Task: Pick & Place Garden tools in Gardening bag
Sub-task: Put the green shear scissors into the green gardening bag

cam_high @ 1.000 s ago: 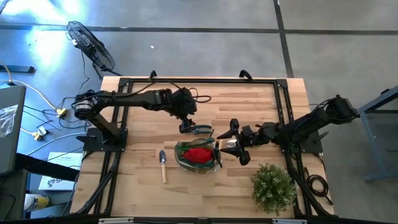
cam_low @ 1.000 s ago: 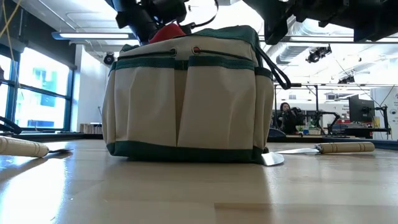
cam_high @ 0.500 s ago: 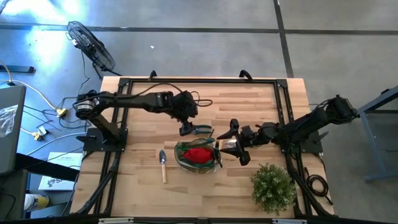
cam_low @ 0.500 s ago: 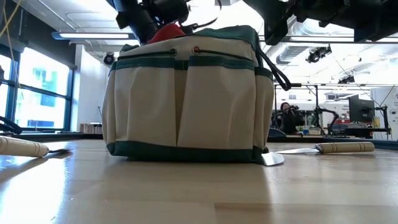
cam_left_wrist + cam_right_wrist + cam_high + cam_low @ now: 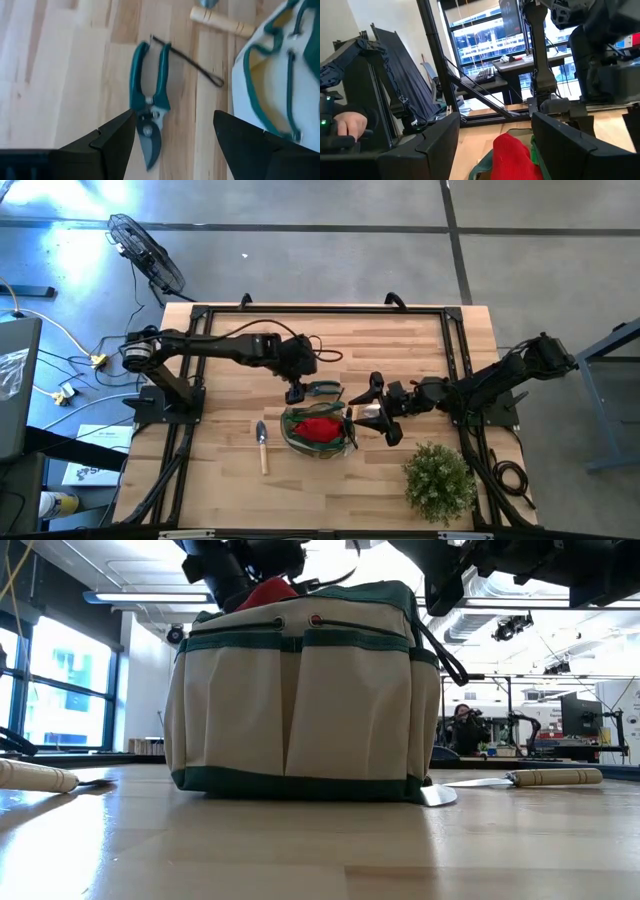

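Left wrist view: left claw (image 5: 174,115) released and spread wide above the worktop (image 5: 60,75), pruning shears (image 5: 149,122) flat and dead ahead in the gap, long axis straight away from the claw, blade tips nearest, teal handles farther off, gardening bag (image 5: 272,80) just beside them. Left arm judged far nearer to the shears than the right claw (image 5: 383,415), also released and holding nothing at the bag's opposite side; probably both a descent and a move across toward the shears needed, fingers already astride the long axis. No brand, label or readable writing anywhere on shears or bag.
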